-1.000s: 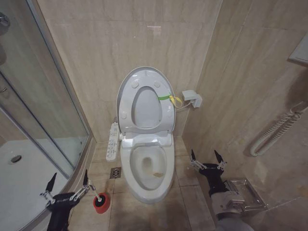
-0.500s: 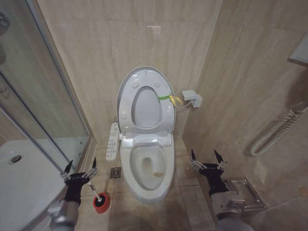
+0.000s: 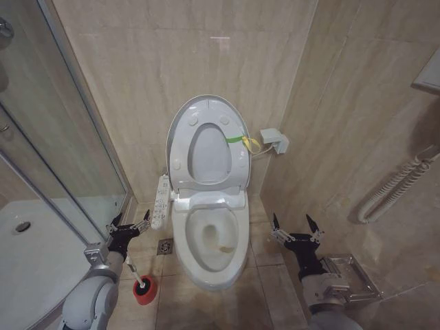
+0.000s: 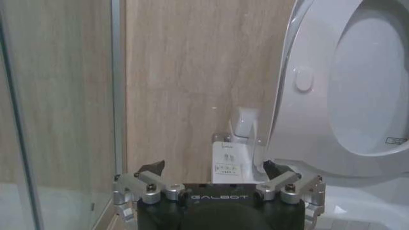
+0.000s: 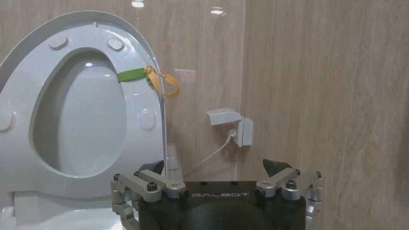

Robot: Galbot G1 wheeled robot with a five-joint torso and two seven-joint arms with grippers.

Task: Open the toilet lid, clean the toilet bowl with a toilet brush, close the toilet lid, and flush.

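The toilet lid (image 3: 206,102) stands raised against the back wall with the ring seat (image 3: 180,155) up in front of it; a green-yellow band (image 3: 236,139) crosses its right edge. Below it the toilet bowl (image 3: 210,242) lies uncovered, with brownish stains inside. The toilet brush (image 3: 135,273) leans in its red cup holder (image 3: 144,291) on the floor left of the bowl. My left gripper (image 3: 128,227) is open, above and beyond the brush, near the button panel. My right gripper (image 3: 295,225) hangs open to the right of the bowl. The wrist views face the lid (image 4: 289,96) (image 5: 76,21).
A long white button panel (image 3: 160,201) sticks out at the toilet's left side. A floor drain (image 3: 165,246) lies by the bowl. The glass shower door (image 3: 55,137) and shower tray (image 3: 27,254) close off the left. A wall socket (image 3: 273,141), a coiled hose (image 3: 392,189) and a wire rack (image 3: 347,273) are on the right.
My left arm has swung forward from beside the red cup holder to the gap between shower and toilet, its gripper still open. The right arm has not moved.
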